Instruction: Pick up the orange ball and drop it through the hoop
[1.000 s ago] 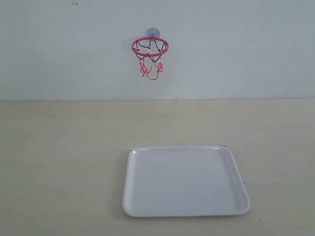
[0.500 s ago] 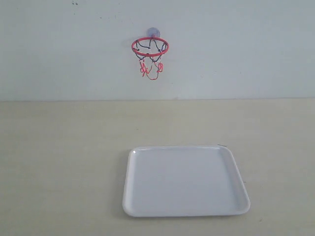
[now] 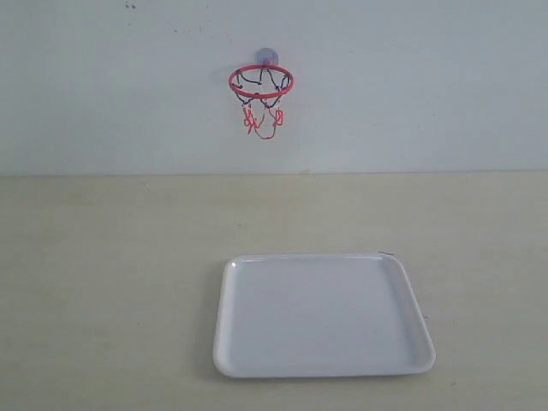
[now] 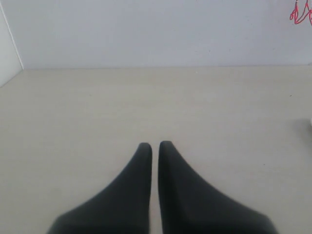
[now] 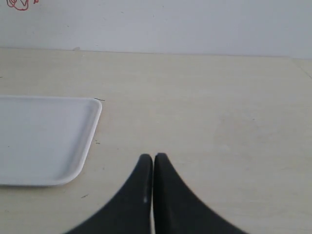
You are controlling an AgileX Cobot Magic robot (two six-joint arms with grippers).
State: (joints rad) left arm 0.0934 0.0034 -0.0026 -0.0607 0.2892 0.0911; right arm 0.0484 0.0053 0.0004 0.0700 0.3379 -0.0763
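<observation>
The work looks to be over: the orange ball shows in no view, the hoop (image 3: 260, 81) hangs on the far wall (image 3: 428, 86) beyond the white tray (image 3: 224, 342), and the left gripper (image 4: 155, 145) and right gripper (image 5: 153, 157) sit pressed together, empty.

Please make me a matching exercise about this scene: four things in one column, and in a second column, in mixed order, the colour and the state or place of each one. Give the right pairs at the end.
Column 1
1. hoop
2. tray
3. left gripper
4. table

Column 2
A. black, shut
B. beige, carrying the tray
C. red ring, fixed on the wall
D. white, lying flat

Right pairs: 1-C, 2-D, 3-A, 4-B
</observation>
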